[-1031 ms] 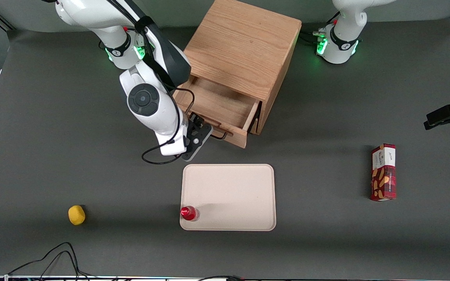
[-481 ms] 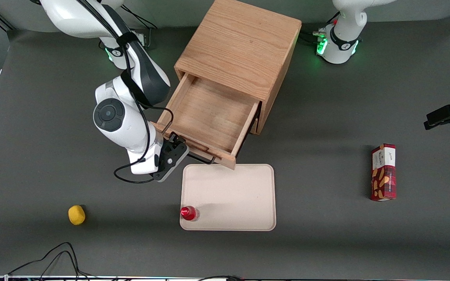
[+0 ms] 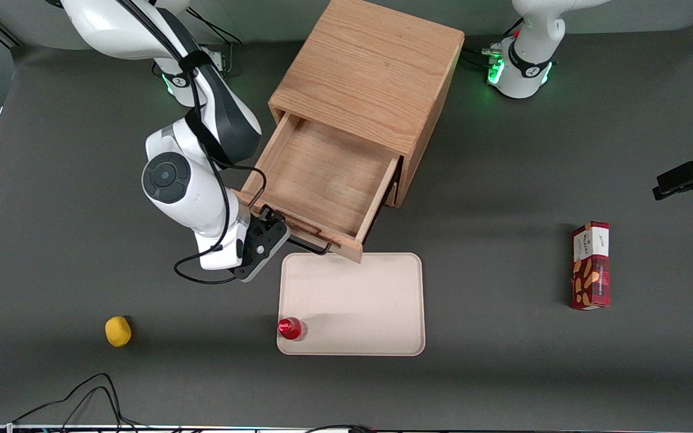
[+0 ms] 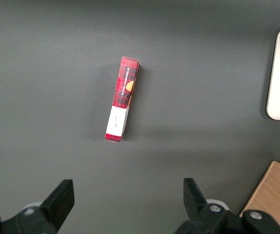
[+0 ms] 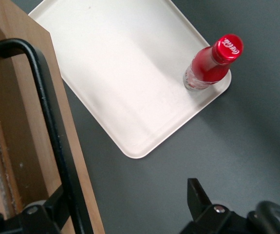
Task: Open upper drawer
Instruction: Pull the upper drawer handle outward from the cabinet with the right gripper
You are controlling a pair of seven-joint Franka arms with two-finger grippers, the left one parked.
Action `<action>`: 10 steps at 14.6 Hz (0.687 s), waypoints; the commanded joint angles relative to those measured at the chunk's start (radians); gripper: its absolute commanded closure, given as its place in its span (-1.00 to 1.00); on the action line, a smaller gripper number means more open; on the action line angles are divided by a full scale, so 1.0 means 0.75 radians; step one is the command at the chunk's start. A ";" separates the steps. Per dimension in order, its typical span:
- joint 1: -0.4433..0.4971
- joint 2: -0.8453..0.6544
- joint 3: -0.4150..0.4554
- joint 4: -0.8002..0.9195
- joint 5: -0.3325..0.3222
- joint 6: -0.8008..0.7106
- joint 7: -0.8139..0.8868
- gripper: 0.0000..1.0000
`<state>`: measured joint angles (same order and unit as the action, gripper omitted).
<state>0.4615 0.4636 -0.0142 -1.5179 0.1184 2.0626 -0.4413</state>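
The upper drawer [image 3: 322,174] of the oak cabinet [image 3: 370,72] stands pulled far out toward the front camera, and its inside is bare. Its black wire handle [image 3: 310,245] runs along the drawer front. My right gripper [image 3: 274,231] is at the working arm's end of that handle. In the right wrist view the gripper [image 5: 127,204] is open. One finger [image 5: 57,207] lies against the handle bar [image 5: 47,122] by the drawer front [image 5: 18,146]. The other finger [image 5: 198,195] hangs free over the table. The lower drawer is hidden under the upper one.
A cream tray [image 3: 352,300] lies just in front of the open drawer, and a red-capped bottle [image 3: 291,328] stands on its corner. A yellow fruit [image 3: 118,331] lies nearer the front camera, toward the working arm's end. A red snack box [image 3: 591,265] lies toward the parked arm's end.
The drawer slid much farther out toward the front camera, with my gripper moving at its handle. Over the last half second almost nothing moved.
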 commanded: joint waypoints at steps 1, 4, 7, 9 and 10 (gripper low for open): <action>-0.008 0.024 -0.014 0.066 0.018 0.007 -0.017 -1.00; -0.022 0.014 -0.014 0.079 0.089 -0.005 -0.021 -1.00; -0.018 0.014 -0.012 0.079 0.132 -0.042 -0.021 -1.00; -0.012 0.016 -0.010 0.079 0.149 -0.044 -0.021 -1.00; -0.010 0.016 -0.010 0.081 0.151 -0.052 -0.021 -1.00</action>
<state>0.4495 0.4720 -0.0192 -1.4831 0.1989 2.0547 -0.4413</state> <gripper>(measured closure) 0.000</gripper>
